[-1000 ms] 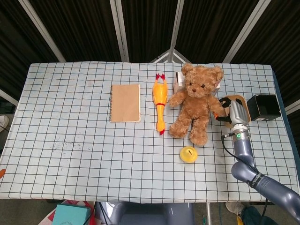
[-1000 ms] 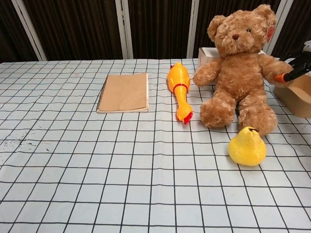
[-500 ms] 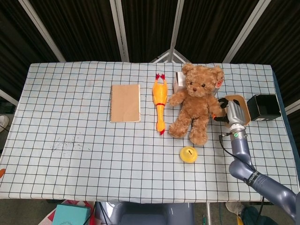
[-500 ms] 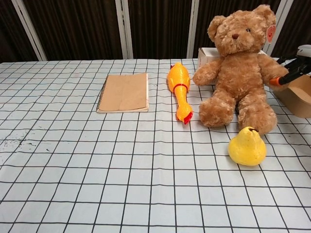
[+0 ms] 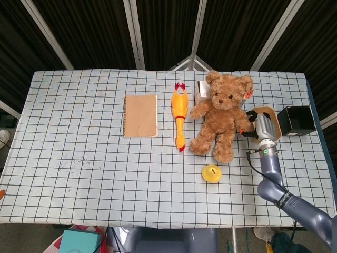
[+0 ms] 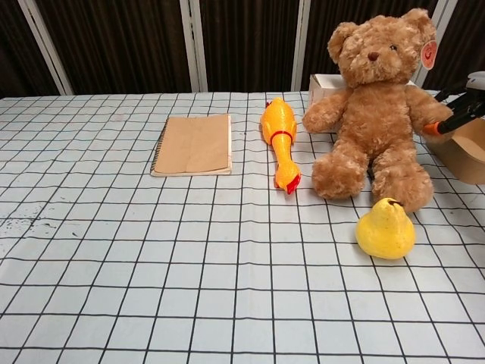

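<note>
- Teddy bear (image 5: 221,116): brown, fluffy, sitting upright, round red tag at one ear; right half of the desk (image 5: 79,174), a white box (image 5: 200,91) behind it.
- Right hand (image 5: 265,126): at the bear's outstretched paw, fingertips touching it; whether it grips, cannot tell. A tan box (image 6: 464,148) lies under the hand.
- Yellow pear (image 6: 386,229) before the bear's foot; rubber chicken (image 5: 179,117) and notebook (image 5: 140,115) further left.

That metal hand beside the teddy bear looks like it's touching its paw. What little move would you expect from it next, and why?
Probably a slight further closing of the fingers. The right hand sits over the brown cardboard box, fingers against the outstretched arm of the teddy bear, but the chest view shows only dark fingertips at that paw, so a firm hold cannot be confirmed. The bear sits upright and could tip if pulled loosely.
</note>
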Tool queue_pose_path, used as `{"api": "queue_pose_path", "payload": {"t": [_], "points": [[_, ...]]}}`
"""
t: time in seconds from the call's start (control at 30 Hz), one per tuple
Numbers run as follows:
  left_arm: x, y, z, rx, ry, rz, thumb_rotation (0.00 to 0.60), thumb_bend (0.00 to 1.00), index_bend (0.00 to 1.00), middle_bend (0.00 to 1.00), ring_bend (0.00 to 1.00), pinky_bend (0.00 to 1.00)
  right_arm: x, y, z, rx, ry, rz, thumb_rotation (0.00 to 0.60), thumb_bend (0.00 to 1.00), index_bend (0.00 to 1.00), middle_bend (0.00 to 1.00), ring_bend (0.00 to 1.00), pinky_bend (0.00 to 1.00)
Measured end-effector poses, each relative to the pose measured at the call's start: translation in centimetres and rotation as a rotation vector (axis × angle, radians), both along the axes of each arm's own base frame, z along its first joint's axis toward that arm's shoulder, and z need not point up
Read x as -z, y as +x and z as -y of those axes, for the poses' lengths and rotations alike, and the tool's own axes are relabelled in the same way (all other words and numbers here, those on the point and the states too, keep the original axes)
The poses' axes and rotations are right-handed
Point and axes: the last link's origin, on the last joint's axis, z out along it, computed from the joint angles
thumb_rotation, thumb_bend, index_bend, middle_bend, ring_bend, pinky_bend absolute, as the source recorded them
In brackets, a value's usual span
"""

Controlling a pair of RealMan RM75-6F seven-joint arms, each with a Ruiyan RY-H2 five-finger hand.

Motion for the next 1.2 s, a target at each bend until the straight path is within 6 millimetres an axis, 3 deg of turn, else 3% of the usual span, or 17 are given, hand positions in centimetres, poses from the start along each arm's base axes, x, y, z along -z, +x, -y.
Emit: {"api": "queue_pose_path", "payload": {"t": [0.17, 0.27, 0.37, 0.47, 0.67, 0.83, 0.97, 1.1, 1.2], "points": [[0.1, 0.1, 0.0, 0.002, -0.003, -0.001, 0.600, 0.27, 0.22, 0.00, 0.00, 0.13, -0.1, 0.0, -0.2, -0.004, 0.011, -0.008, 0.600, 0.33, 0.35, 0.52, 0.31, 0.00], [0.0, 0.1, 0.1, 0.001, 0.000, 0.000, 0.600, 0.27, 0.22, 0.00, 0.00, 0.14, 0.1, -0.1, -0.5, -0.004, 0.039, -0.019, 0.600, 0.33, 0.28, 0.41, 0.23, 0.00], [0.0, 0.0, 0.1, 0.000, 0.003, 0.002, 0.600, 0.27, 0.22, 0.00, 0.00, 0.14, 0.0, -0.5, -0.8, -0.009, 0.065, -0.052, 0.600, 0.30, 0.16, 0.24, 0.07, 0.00], [-0.1, 0.0, 0.0, 0.001, 0.002, 0.004, 0.600, 0.27, 0.22, 0.00, 0.00, 0.13, -0.2, -0.9, -1.1, -0.005, 0.088, -0.076, 0.600, 0.27, 0.08, 0.15, 0.00, 0.00], [-0.2, 0.0, 0.1, 0.001, 0.003, 0.011, 0.600, 0.27, 0.22, 0.00, 0.00, 0.14, -1.3, -1.9, -2.0, 0.027, 0.109, -0.093, 0.600, 0.26, 0.01, 0.13, 0.00, 0.00], [-0.3, 0.0, 0.2, 0.007, 0.004, 0.022, 0.600, 0.27, 0.22, 0.00, 0.00, 0.14, -3.3, -3.1, -3.3, 0.040, 0.073, -0.136, 0.600, 0.26, 0.00, 0.13, 0.00, 0.00], [-0.5, 0.0, 0.3, 0.017, 0.007, 0.034, 0.600, 0.27, 0.22, 0.00, 0.00, 0.13, -5.2, -4.2, -5.5, 0.054, -0.011, -0.192, 0.600, 0.26, 0.02, 0.13, 0.00, 0.00], [-0.5, 0.2, 0.5, 0.031, 0.001, 0.040, 0.600, 0.27, 0.22, 0.00, 0.00, 0.14, -6.8, -5.1, -9.7, 0.051, -0.113, -0.245, 0.600, 0.26, 0.11, 0.16, 0.00, 0.00], [-0.5, 0.3, 0.7, 0.043, -0.006, 0.049, 0.600, 0.27, 0.22, 0.00, 0.00, 0.14, -7.5, -5.0, -12.8, -0.009, -0.172, -0.300, 0.600, 0.26, 0.12, 0.17, 0.01, 0.00]]}}
